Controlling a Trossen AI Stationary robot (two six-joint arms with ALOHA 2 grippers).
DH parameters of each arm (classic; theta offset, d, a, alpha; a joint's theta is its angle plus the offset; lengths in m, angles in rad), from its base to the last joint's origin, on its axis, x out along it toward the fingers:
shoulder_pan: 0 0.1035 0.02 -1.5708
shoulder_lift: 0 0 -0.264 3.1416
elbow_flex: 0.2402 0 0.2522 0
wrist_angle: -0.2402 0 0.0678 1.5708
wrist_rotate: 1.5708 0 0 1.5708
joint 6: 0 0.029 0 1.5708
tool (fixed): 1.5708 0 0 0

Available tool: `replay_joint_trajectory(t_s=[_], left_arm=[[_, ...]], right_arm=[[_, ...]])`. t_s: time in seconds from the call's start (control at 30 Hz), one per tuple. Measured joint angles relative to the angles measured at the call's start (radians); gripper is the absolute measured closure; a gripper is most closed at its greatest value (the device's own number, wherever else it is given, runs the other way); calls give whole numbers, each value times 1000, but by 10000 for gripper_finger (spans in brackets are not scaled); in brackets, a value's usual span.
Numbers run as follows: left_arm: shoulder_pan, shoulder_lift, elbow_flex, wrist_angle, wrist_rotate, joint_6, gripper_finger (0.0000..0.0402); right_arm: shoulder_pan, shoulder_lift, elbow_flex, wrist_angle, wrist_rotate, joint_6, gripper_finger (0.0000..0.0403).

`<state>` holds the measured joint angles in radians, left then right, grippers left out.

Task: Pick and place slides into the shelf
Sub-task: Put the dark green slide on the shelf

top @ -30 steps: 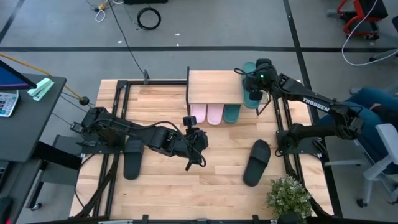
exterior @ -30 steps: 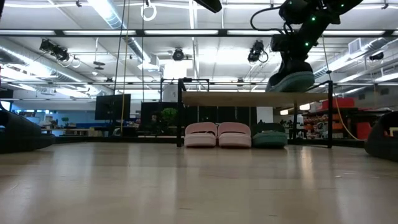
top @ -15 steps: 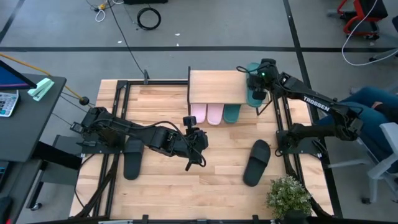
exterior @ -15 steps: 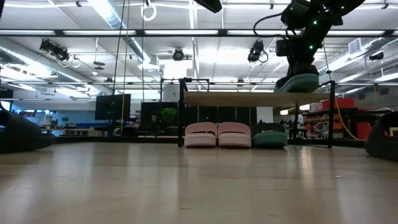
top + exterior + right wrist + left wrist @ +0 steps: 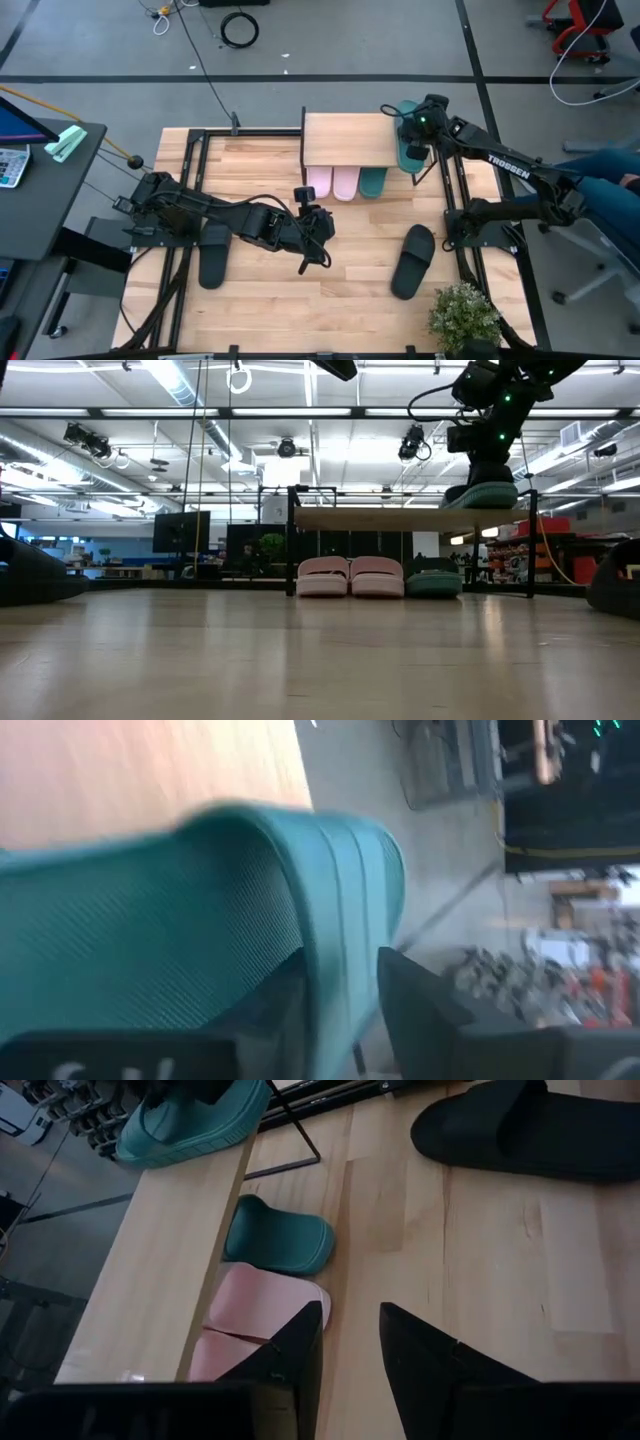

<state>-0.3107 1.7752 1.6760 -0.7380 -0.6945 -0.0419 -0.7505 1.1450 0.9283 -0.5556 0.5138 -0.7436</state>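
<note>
A teal slide (image 5: 408, 145) lies on the right end of the shelf (image 5: 345, 138), sole down on the plank (image 5: 400, 518) in the low view. My right gripper (image 5: 340, 965) is over it, open, one finger on each side of its strap. Two pink slides (image 5: 332, 183) and a second teal one (image 5: 372, 182) stand side by side on the table under the shelf. Two black slides (image 5: 213, 255) (image 5: 412, 260) lie flat on the table. My left gripper (image 5: 350, 1315) hovers open over the table's middle, holding nothing. My right gripper has the teal slide's strap (image 5: 330, 870) between its parted fingers (image 5: 275, 1010), coming from above and slanting down. Whether a finger touches the strap, I cannot tell. The slide rests on the shelf top (image 5: 482, 495).
A potted plant (image 5: 465, 318) stands at the table's near right corner. Black frame rails run along the table's left (image 5: 185, 200) and right (image 5: 455, 190) sides. Bare wood lies between the two black slides.
My right gripper has carried the teal slide a little toward the table's right edge and down. The slide, tilted and raised a second ago, now lies level on the shelf top's right end.
</note>
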Motion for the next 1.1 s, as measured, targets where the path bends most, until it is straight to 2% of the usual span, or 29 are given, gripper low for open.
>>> replay_joint_trajectory(t_s=[0.2,0.4,0.57,0.7,0.8,1.1], left_arm=[[0,0,0,0,0,-25,294],[0,0,0,0,0,-26,294],[-1,0,0,0,0,-25,294],[-2,0,0,0,0,-25,294],[-2,0,0,0,0,-25,294],[-4,0,0,0,0,-25,294]], right_arm=[[80,-12,0,-8,144,43,247],[211,-81,14,-67,158,146,241],[299,-139,82,-159,238,192,242],[293,-146,106,-164,255,213,243],[267,-134,109,-163,222,212,243],[151,-14,109,-146,188,181,243]])
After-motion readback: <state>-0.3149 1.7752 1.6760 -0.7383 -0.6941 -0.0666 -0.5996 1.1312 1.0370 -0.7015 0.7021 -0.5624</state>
